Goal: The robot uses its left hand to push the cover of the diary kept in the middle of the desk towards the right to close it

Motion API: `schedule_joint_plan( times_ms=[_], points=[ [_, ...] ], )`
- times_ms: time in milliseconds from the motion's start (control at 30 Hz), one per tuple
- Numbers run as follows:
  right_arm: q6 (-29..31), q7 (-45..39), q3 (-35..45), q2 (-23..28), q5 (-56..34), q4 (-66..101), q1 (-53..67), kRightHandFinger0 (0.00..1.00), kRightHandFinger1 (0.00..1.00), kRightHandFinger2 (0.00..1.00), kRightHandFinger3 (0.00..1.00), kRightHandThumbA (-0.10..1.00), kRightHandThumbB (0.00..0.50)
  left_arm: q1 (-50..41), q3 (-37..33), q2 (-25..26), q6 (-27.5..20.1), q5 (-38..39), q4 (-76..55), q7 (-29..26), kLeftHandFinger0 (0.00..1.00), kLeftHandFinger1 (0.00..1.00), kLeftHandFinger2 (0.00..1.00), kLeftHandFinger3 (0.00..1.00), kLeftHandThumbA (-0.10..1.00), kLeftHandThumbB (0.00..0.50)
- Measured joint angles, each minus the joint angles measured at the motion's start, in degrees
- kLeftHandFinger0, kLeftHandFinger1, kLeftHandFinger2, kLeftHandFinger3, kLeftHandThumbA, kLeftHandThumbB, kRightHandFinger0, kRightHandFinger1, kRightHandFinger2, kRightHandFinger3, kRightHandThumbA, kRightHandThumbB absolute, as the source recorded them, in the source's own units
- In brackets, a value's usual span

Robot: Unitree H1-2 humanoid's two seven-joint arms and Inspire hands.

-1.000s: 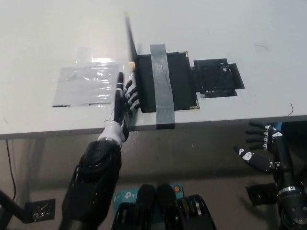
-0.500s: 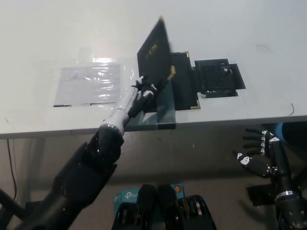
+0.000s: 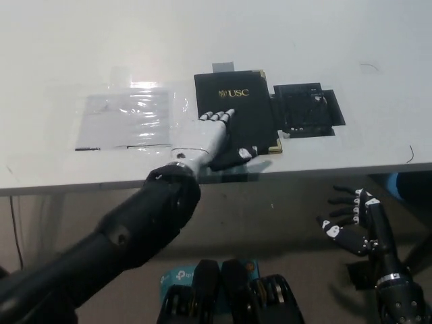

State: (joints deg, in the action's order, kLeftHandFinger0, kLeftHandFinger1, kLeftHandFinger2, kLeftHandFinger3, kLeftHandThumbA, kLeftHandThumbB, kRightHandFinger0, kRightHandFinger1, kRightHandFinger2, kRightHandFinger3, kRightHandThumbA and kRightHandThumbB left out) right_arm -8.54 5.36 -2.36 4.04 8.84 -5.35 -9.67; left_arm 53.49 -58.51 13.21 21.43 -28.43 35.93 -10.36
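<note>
A: Diary [image 3: 235, 108] status: lying flat on the desk [image 3: 337, 40] with its dark cover up, gold lettering readable on top. No pages show, so I judge it closed.

B: Where does it sit relative to the black pad?

A: Just beside the black pad [image 3: 307, 108], on that pad's left, their edges touching or nearly so. A bit of grey tape [image 3: 223, 67] peeks out past the diary's far edge. A sheet of clear plastic [image 3: 128, 118] lies on the diary's other side, away from the pad.

B: Left hand?

A: Left hand [image 3: 206, 135] rests palm down on the cover's near left part, fingers spread and laid flat. It grips nothing; it presses or rests on the surface only. The thumb, dark, lies toward the diary's near edge.

B: Right hand?

A: Right hand [image 3: 351, 219] hangs below the desk edge, well apart from the diary, fingers apart, holding nothing.

B: Step in hand?

A: Judgement: the closing push looks finished; this is the final press-down. I cannot tell whether the cover sits fully flush at the near corner, since the hand hides it.

B: Next move?

A: Judgement: lift the left hand straight up off the cover, with no sideways drag, so the diary does not slide toward the black pad. Then draw the arm back over the near desk edge.
</note>
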Motion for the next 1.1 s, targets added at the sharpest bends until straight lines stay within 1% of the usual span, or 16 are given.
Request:
schedule_joint_plan(
  times_ms=[67,233,300,367,400,500,533,567,667,767,800,833,900,967,1067,1100],
  points=[
    [-0.1,0.0,-0.3,-0.2,0.0,0.0,0.0,0.35,0.42,0.53,0.68,0.80,0.069,1.0,-3.7,-0.2,0.7,-2.8,1.0,0.2,1.00,1.00,1.00,1.00,0.60,0.034],
    [-0.3,-0.4,-1.2,-0.4,0.0,-0.2,0.0,0.34,0.41,0.51,0.68,0.81,0.077,3.1,-13.6,-0.9,3.2,-11.0,3.1,1.4,1.00,1.00,1.00,1.00,0.46,0.045],
    [-0.3,-0.6,-1.4,-0.4,0.0,-0.4,0.0,0.34,0.41,0.52,0.68,0.80,0.083,3.5,-16.7,-1.1,4.1,-13.5,3.4,2.4,1.00,1.00,1.00,1.00,0.51,0.033],
    [-0.3,-0.7,-1.6,-0.5,-0.1,-0.6,0.0,0.34,0.41,0.51,0.67,0.80,0.094,3.8,-19.2,-1.3,5.1,-16.1,3.4,3.2,1.00,1.00,1.00,1.00,0.73,0.000],
    [-0.3,-0.8,-1.7,-0.5,-0.1,-0.6,0.0,0.33,0.41,0.51,0.67,0.79,0.085,3.9,-19.8,-1.3,5.3,-16.9,3.4,3.4,1.00,1.00,1.00,1.00,0.81,0.033],
    [-0.3,-0.9,-1.7,-0.6,-0.2,-0.7,0.0,0.33,0.40,0.50,0.66,0.78,0.089,4.2,-21.3,-1.3,6.0,-20.2,3.1,5.0,1.00,1.00,1.00,1.00,0.79,0.099],
    [-0.3,-0.9,-1.7,-0.6,-0.2,-0.7,0.0,0.33,0.40,0.50,0.66,0.77,0.082,4.2,-21.4,-1.3,6.1,-20.7,3.0,5.3,1.00,1.00,1.00,1.00,0.90,0.071],
    [-0.3,-1.0,-1.6,-0.6,-0.2,-0.7,0.0,0.34,0.40,0.51,0.67,0.77,0.084,4.2,-21.0,-1.0,6.3,-21.7,2.1,6.2,1.00,1.00,1.00,1.00,0.91,0.052],
    [-0.4,-1.0,-1.5,-0.6,-0.3,-0.7,0.0,0.32,0.38,0.49,0.66,0.75,0.099,3.2,-16.8,0.1,6.4,-21.8,-2.5,9.3,1.00,1.00,1.00,1.00,0.98,0.081],
    [-0.5,-1.0,-1.4,-0.7,-0.4,-0.7,0.0,0.31,0.37,0.48,0.66,0.77,0.096,1.2,-9.9,1.7,6.4,-21.1,-8.5,12.6,1.00,1.00,1.00,1.00,0.96,0.040],
    [-0.5,-1.0,-1.4,-0.7,-0.5,-0.7,0.0,0.34,0.39,0.50,0.66,0.78,0.105,0.4,-7.8,2.2,6.4,-20.6,-10.2,13.4,1.00,1.00,1.00,1.00,0.89,0.002],
    [-0.5,-1.0,-1.3,-0.8,-0.5,-0.7,0.0,0.35,0.40,0.51,0.66,0.79,0.099,-0.7,-5.6,2.7,6.4,-20.0,-12.2,14.1,1.00,1.00,1.00,1.00,0.77,0.000],
    [-0.6,-1.0,-1.3,-0.7,-0.4,-0.7,0.1,0.35,0.40,0.51,0.68,0.80,0.104,-3.4,-0.4,3.5,6.4,-18.4,-16.3,15.8,1.00,1.00,1.00,1.00,0.70,0.000],
    [-0.6,-1.0,-1.3,-0.7,-0.4,-0.7,0.1,0.34,0.41,0.52,0.68,0.82,0.127,-6.4,4.8,3.6,6.4,-16.7,-20.0,17.1,1.00,1.00,1.00,1.00,0.72,0.000],
    [-0.6,-1.0,-1.3,-0.7,-0.4,-0.8,0.2,0.35,0.42,0.52,0.68,0.86,0.142,-10.4,11.3,2.5,6.0,-13.4,-25.2,18.8,1.00,1.00,1.00,1.00,0.88,0.000],
    [-0.6,-1.0,-1.3,-0.7,-0.4,-0.8,0.3,0.35,0.42,0.52,0.68,0.85,0.137,-12.3,14.5,1.4,5.9,-11.5,-27.3,19.5,1.00,1.00,1.00,1.00,1.00,0.000]
  ],
)
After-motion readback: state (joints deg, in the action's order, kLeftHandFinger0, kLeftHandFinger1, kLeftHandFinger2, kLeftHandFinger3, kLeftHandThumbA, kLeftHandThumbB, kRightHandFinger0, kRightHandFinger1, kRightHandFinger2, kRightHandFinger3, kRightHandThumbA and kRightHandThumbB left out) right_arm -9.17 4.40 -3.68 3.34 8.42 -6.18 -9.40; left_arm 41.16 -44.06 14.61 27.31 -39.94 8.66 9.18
